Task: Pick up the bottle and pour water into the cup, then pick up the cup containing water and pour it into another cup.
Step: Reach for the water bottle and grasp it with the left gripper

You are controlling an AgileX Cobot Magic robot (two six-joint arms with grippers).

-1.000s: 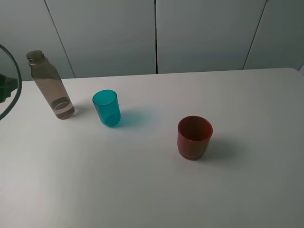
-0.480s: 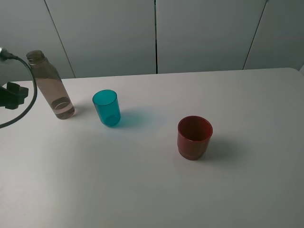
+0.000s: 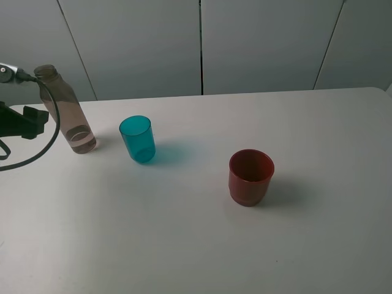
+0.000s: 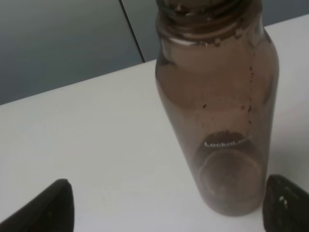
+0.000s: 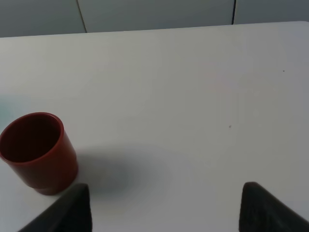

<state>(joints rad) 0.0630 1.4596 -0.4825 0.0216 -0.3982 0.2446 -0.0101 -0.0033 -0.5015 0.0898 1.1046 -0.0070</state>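
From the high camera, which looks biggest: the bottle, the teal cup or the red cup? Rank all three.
1. Bottle, tallest by far.
2. Red cup, wider than the teal one, though it stands nearer the camera.
3. Teal cup.

This looks like a robot test room, a kind of lab. A big plain white table (image 3: 184, 257) is in front of me. Behind it, at twelve o'clock, is a grey wall (image 3: 141, 43) of flat panels. At nine o'clock a black robot arm (image 3: 24, 122) pokes in, with a black cable (image 3: 57, 117) looping by it. A bottle (image 3: 64, 110), a teal cup (image 3: 137, 139) and a red-brown cup (image 3: 250, 176) stand well apart on the table.
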